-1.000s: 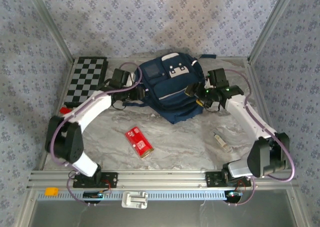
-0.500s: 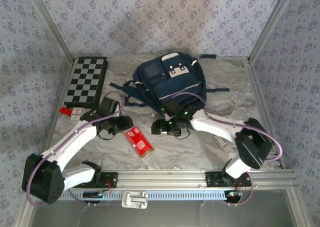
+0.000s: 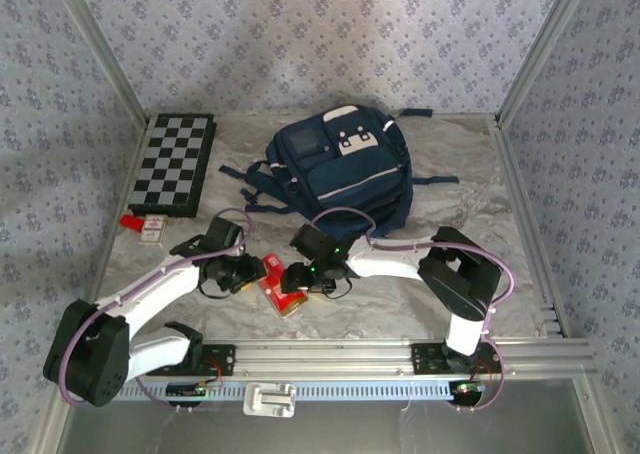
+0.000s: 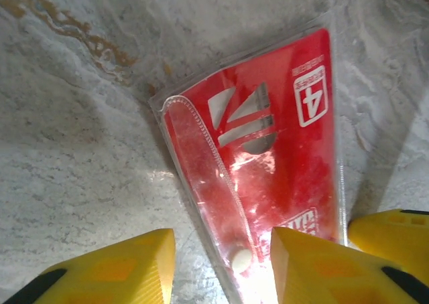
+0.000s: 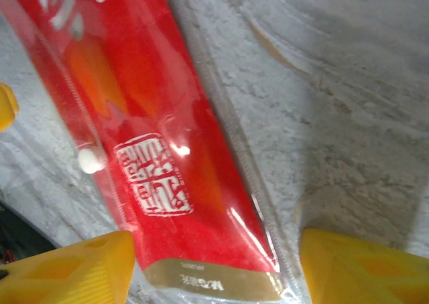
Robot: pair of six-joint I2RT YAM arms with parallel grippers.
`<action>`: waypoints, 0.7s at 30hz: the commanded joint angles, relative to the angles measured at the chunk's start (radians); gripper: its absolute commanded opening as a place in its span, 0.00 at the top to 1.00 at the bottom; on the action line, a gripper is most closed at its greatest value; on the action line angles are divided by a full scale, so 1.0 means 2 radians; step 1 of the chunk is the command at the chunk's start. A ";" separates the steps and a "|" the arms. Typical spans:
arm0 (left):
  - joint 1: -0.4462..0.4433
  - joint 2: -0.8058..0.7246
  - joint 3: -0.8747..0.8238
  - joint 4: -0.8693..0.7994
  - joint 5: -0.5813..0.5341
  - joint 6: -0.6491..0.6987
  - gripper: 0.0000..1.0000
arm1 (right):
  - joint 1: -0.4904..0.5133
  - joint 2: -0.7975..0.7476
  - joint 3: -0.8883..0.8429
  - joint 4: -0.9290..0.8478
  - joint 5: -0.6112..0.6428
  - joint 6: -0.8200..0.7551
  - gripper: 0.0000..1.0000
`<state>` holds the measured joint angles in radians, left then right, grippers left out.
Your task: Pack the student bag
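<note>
Student bag [image 3: 345,169] lies flat at the back centre of the marbled worktop [image 3: 455,219], front pocket up, straps spread out to both sides. Red plastic packet [image 3: 281,286] is near the front edge, well apart from the bag. Left end effector [image 4: 221,270] is down at the packet's left side, jaws partly open, closing on its edge. Right end effector [image 5: 214,270] straddles the packet's gold-trimmed end, wider open; finger contact possibly, hard to tell. Chessboard [image 3: 176,164] back left.
</note>
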<state>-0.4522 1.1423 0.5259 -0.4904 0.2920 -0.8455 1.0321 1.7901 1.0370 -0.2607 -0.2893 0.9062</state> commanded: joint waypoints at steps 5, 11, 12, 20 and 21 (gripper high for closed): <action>-0.002 0.027 -0.025 0.031 -0.016 -0.002 0.79 | 0.012 0.018 0.001 0.037 -0.016 0.023 0.32; -0.002 0.011 -0.054 0.054 -0.028 -0.021 0.85 | 0.017 0.015 0.002 0.074 -0.049 0.020 0.30; -0.002 0.011 -0.055 0.055 -0.029 -0.023 0.86 | 0.017 0.014 -0.001 0.090 -0.056 0.022 0.30; -0.002 0.002 -0.060 0.050 -0.036 -0.024 0.89 | 0.015 -0.004 -0.012 0.137 -0.074 0.027 0.39; -0.002 0.002 -0.060 0.050 -0.036 -0.024 0.89 | 0.015 -0.007 -0.015 0.142 -0.076 0.025 0.42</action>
<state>-0.4526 1.1442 0.4290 -0.3973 0.2611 -0.8845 1.0630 1.8046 1.0317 -0.0284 -0.4149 0.9535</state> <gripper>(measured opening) 0.112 0.603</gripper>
